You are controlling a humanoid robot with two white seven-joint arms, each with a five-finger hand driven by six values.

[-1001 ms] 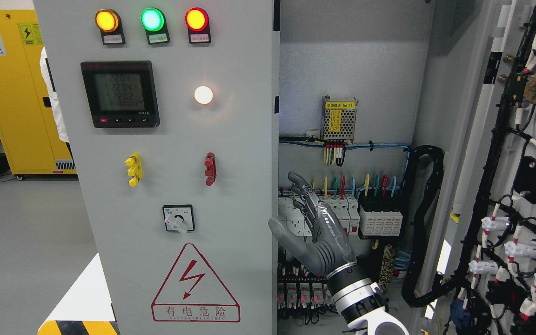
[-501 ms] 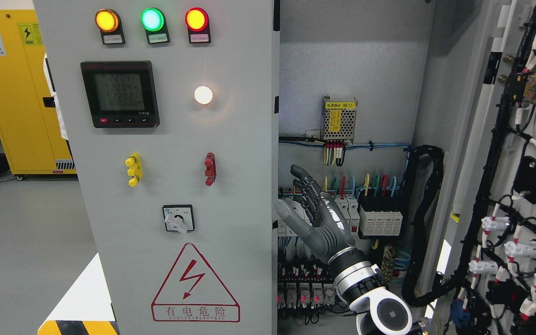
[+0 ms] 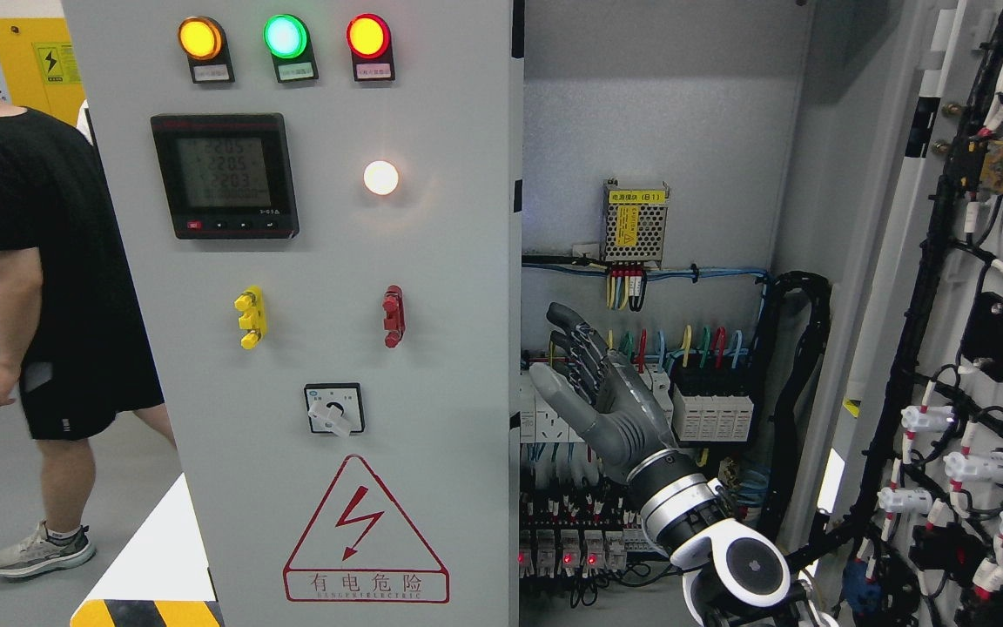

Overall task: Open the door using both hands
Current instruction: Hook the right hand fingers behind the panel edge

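The grey left cabinet door (image 3: 310, 261) stands shut and carries four indicator lamps, a meter, two handles and a rotary switch. The right door (image 3: 972, 348) is swung open at the far right, with its wired inner side showing. My right hand (image 3: 573, 361) comes up from the lower right. It is open with the fingers spread, palm towards the left door's right edge (image 3: 514, 348), close to it and in front of the cabinet's inner terminals. It holds nothing. My left arm is out of view.
Inside the cabinet are a power supply (image 3: 635, 222), rows of breakers (image 3: 710, 409) and a black cable duct (image 3: 802, 418). A person in black (image 3: 40, 261) walks at the left, beside a yellow cabinet (image 3: 49, 61).
My right hand has risen and shifted slightly right, with more of the wrist in view. A person has walked into view at the left.
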